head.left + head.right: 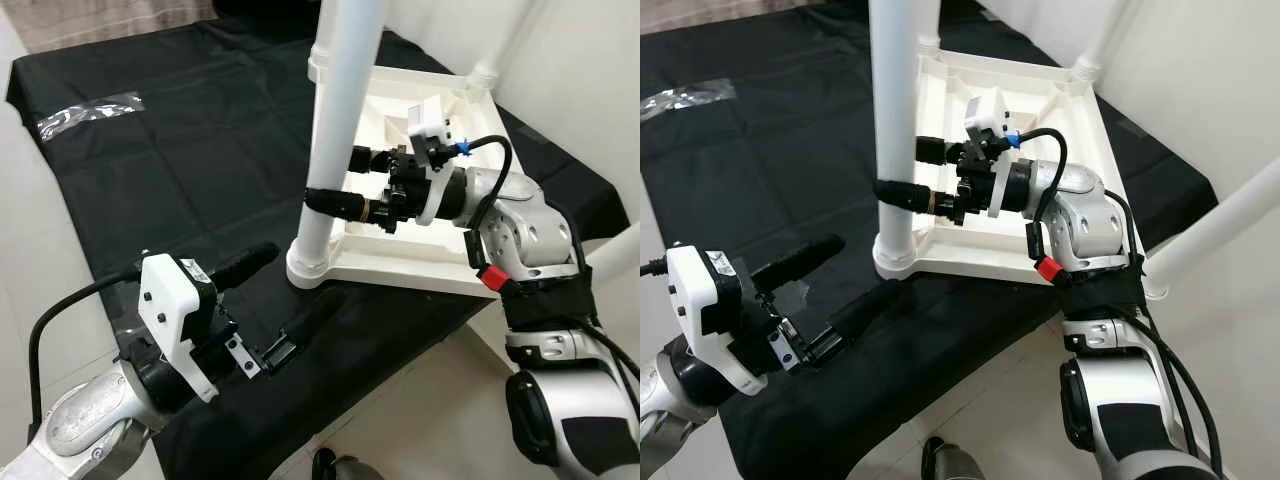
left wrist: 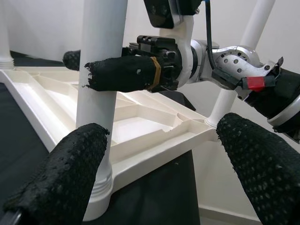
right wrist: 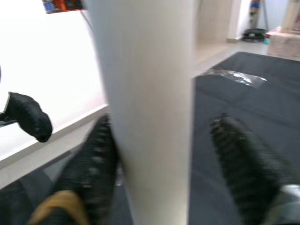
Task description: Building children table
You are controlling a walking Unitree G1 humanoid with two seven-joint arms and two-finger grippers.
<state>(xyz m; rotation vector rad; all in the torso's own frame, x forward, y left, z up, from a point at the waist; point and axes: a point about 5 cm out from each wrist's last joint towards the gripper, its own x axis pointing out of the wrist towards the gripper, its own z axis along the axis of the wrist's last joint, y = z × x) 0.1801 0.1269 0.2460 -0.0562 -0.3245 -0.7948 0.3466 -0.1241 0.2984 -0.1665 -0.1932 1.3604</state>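
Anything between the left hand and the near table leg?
Nothing visible. The left hand is open over the black cloth, facing the leg; the gap between looks bare. The right hand straddles that leg higher up.

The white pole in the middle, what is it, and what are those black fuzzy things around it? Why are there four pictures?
The pole is a white table leg, standing up from a small white table top that lies upside down on a black cloth. The black things are the fingers of a robot's two tools. Two pictures come from cameras in the robot's head, looking down. The other two come from cameras on its wrists. The right tool has one finger on each side of the leg; one touches it, the other stands a little apart. The left tool waits open, close by, holding nothing. A clear plastic wrapper lies farther back.
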